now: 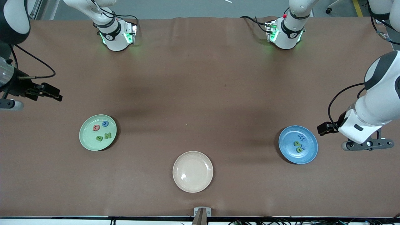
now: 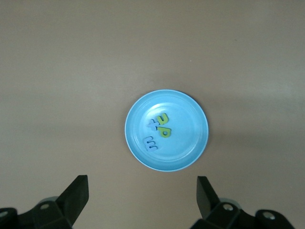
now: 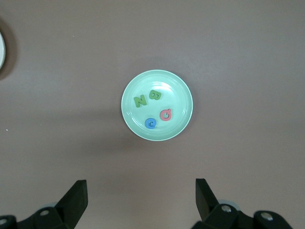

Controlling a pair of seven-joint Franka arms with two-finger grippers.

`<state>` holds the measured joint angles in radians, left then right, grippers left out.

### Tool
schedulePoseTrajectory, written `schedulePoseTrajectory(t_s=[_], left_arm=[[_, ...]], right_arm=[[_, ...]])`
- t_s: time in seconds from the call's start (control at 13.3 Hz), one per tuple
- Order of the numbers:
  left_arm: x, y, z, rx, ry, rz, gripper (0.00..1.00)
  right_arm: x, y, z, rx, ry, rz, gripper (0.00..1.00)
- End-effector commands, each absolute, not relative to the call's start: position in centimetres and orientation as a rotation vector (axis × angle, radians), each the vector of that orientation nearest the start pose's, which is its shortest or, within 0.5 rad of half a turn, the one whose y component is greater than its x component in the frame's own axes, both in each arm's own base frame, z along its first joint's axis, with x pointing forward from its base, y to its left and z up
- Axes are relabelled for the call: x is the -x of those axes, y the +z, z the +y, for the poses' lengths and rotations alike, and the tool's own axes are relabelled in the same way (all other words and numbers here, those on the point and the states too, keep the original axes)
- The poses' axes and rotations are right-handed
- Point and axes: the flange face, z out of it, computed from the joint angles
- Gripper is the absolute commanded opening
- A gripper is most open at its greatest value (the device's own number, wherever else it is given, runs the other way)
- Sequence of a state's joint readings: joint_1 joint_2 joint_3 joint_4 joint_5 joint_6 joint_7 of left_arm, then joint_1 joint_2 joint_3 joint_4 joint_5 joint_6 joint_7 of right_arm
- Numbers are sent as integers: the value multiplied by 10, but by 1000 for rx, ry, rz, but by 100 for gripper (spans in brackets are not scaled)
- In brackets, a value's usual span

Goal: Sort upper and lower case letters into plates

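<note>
Letters sit in both sorting plates already, and you can check them straight below each pincer. Your right gripper (image 3: 140,200) hangs high over the table near the right arm's end, jaws spread wide with nothing between them, and the mint green plate (image 1: 86,140) lies on the table under its camera, ahead of the fingertips. In that plate lie a green N (image 3: 140,100), a green B (image 3: 155,95), a blue C (image 3: 150,123) and a red Q (image 3: 166,114), all flat and apart from one another.

Your left gripper (image 2: 143,198) is likewise up in the air at the left arm's end, jaws wide and empty, with the blue plate (image 1: 307,156) beneath and ahead of its fingertips. There you have a pale blue m (image 2: 151,141), a small blue t (image 2: 152,126), and two green lowercase letters (image 2: 164,125) lying side by side and touching or nearly so; which letters they are is hard to tell.

A cream plate (image 1: 203,181) lies empty between the two, and no loose letter shows on the brown table (image 1: 200,78), so the sort looks finished.

Should you need to move a piece, expect it to be light, thin and probably a little soft, like foam. It lies flat, so come straight down and pinch across a narrow stroke or an outer edge. The plates are hard and smooth, so a letter may skate under a fingertip.
</note>
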<state>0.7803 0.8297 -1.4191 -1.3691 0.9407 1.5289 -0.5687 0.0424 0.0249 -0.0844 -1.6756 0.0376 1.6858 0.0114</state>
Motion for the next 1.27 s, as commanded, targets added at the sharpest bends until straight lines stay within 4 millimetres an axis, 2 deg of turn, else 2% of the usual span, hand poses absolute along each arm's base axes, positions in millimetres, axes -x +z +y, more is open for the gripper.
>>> schedulePoseTrajectory(t_s=[0.0,0.22,0.37,0.45,0.6,0.75,0.97,1.12,1.2], left_arm=[[-667,520,-81,3001,-114,-7,100],[-673,523,-123,2961,-151,32,100],[-678,518,-148,2932,-167,58,100],[-677,517,-160,2916,-187,77,100],[-675,511,-177,2863,-194,80,100],[-672,520,-172,2878,-184,14,100],[-662,552,-148,2906,-142,73,100],[-653,582,-113,3000,-133,17,100],[-645,600,-87,3048,-132,-25,100]], right_arm=[[-559,590,-15,3121,-17,94,100],[-558,626,-14,3122,-67,75,100],[-557,642,-16,3124,-98,79,100],[-558,647,-20,3122,-117,91,100],[-559,646,-23,3120,-115,103,100],[-559,645,-24,3121,-108,100,100],[-559,647,-22,3122,-115,96,100],[-559,660,-24,3119,-158,100,100],[-558,661,-24,3121,-159,98,100]])
